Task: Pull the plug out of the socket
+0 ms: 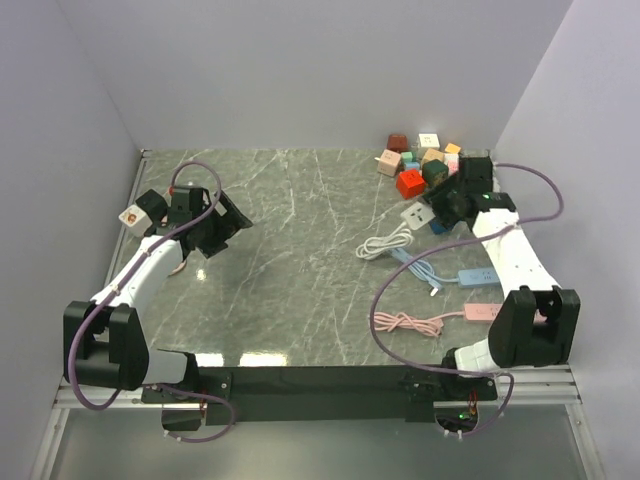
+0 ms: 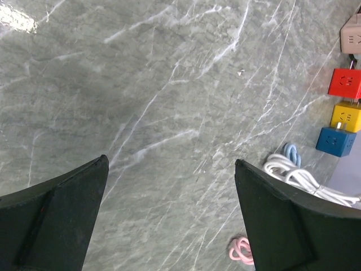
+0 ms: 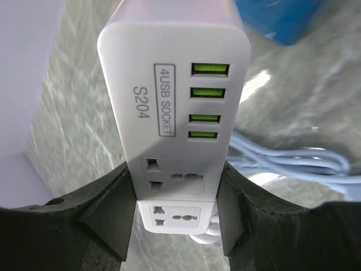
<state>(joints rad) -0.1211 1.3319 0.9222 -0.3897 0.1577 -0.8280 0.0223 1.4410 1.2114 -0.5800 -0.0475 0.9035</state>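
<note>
Right gripper (image 3: 177, 195) is clamped across the near end of the white socket strip (image 3: 169, 84). The strip's far end is cut off, and the plug cannot be made out. Just right of the fingers lies a pale blue cable (image 3: 293, 161). Left gripper (image 2: 172, 186) hangs with jaws wide apart over the table (image 2: 141, 84).

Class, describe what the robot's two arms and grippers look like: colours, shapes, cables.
Both the left arm and right arm have white links between chunky black joint housings. A mauve cable loops loosely along each. The left gripper and right gripper have matte black, wedge-shaped fingers.
</note>
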